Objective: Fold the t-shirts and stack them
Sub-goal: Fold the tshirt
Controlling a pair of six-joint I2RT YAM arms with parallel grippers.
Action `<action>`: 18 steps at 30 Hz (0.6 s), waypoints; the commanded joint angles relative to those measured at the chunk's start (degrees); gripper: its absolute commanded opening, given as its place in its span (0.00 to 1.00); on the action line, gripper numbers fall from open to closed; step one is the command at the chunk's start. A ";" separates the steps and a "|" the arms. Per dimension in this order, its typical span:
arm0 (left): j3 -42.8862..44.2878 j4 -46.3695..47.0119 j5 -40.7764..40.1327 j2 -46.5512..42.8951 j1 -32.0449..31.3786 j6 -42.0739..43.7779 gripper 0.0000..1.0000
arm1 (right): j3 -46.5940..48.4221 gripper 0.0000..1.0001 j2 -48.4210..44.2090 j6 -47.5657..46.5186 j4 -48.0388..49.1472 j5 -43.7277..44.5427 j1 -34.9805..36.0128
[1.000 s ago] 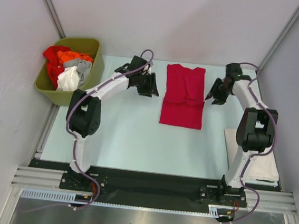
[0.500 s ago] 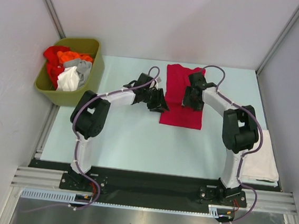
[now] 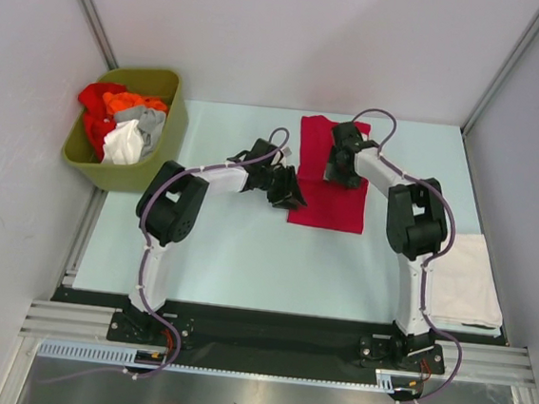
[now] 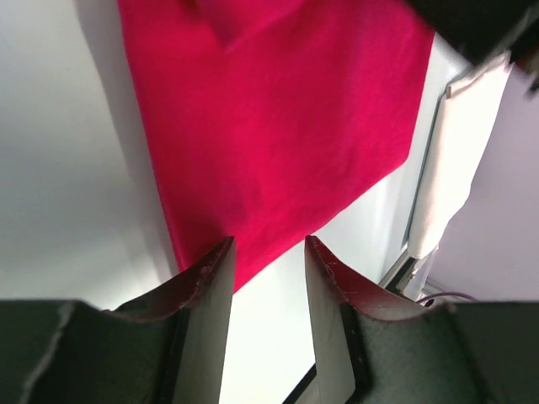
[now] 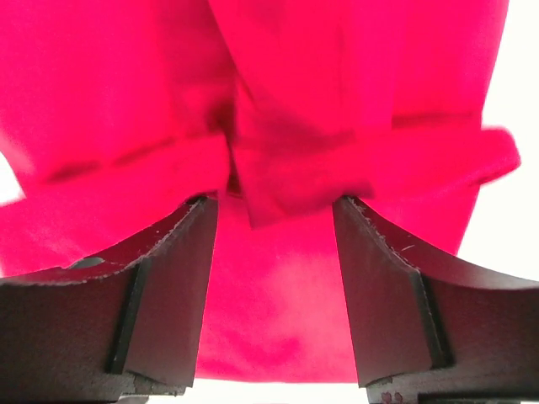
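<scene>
Crimson t-shirt (image 3: 331, 208) lies flat at upper centre of the table (image 3: 227, 246), partly folded into a long narrow rectangle. In the right wrist view (image 5: 278, 320) we see both sleeves turned in and overlapping across the middle.

Left gripper (image 3: 289, 194) sits at the shirt's lower left edge. Its jaws are released and parted (image 4: 268, 252), with the cloth's (image 4: 278, 126) corner showing in the gap and nothing pinched.

Right gripper (image 3: 339, 171) is over the shirt's upper middle. Its jaws are spread wide (image 5: 274, 210) astride the crossed sleeves, not clamping them.

Counts:
- We count one crimson shirt on the table.
- One off-white t-shirt (image 3: 471, 293) lies folded at lower right, beside the right arm's base.
- One olive bin (image 3: 171, 83) stands at upper left, holding a bunched pile.
- The pile shows red (image 3: 96, 99), orange (image 3: 126, 102), grey (image 3: 149, 119) and white (image 3: 122, 145) cloth.
- We cannot tell whether the red is one piece or two.
- There are two arms and two grippers.
</scene>
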 commanded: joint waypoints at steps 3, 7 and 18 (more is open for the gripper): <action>1.81 -2.30 -0.18 -4.40 0.45 3.54 0.43 | 14.50 0.62 7.28 -2.09 -0.95 3.35 -1.99; 3.74 -5.37 -1.77 -5.91 0.62 6.70 0.45 | 27.35 0.62 10.53 -2.88 -5.52 3.27 -3.57; 12.44 -2.57 0.61 1.29 0.89 4.95 0.46 | 6.40 0.61 -6.75 -0.78 -2.21 -14.63 -9.53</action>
